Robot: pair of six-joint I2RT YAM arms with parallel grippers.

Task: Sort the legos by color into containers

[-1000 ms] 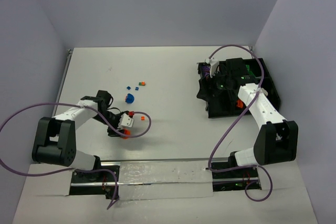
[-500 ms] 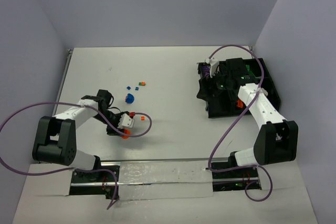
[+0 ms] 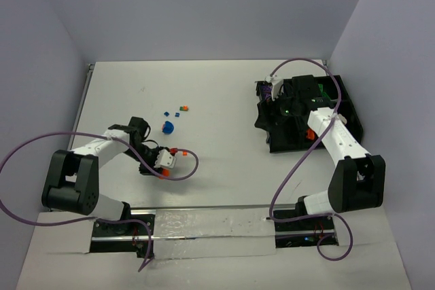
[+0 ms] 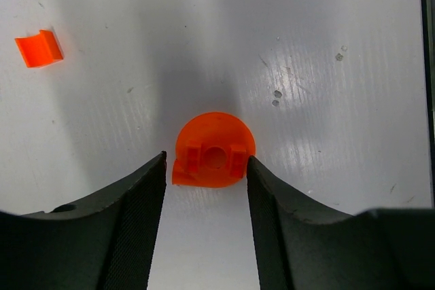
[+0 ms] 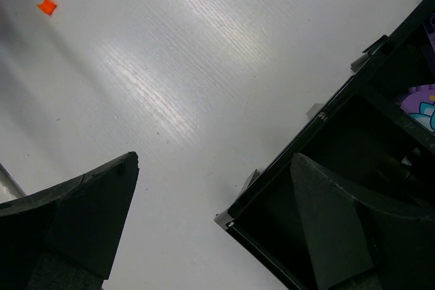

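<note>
An orange rounded lego (image 4: 214, 149) lies on the white table between the fingertips of my left gripper (image 4: 206, 168). The jaws stand open on either side of it, with a thin gap at the left finger. A small orange brick (image 4: 39, 50) lies apart to the upper left. From above, my left gripper (image 3: 166, 161) is low over the table at the left. A blue rounded piece (image 3: 167, 126) and a few tiny bricks (image 3: 185, 107) lie beyond it. My right gripper (image 5: 212, 157) is open and empty above the corner of the black containers tray (image 5: 272, 171), also seen from above (image 3: 343, 100).
A purple piece (image 5: 418, 100) shows in a far compartment of the tray. A small orange brick (image 5: 46, 5) lies far off on the table in the right wrist view. Purple cables loop from both arms. Grey walls stand at the back and sides.
The left jaws have narrowed around the orange rounded lego, and the left gripper has edged slightly right. The right arm has not moved.
</note>
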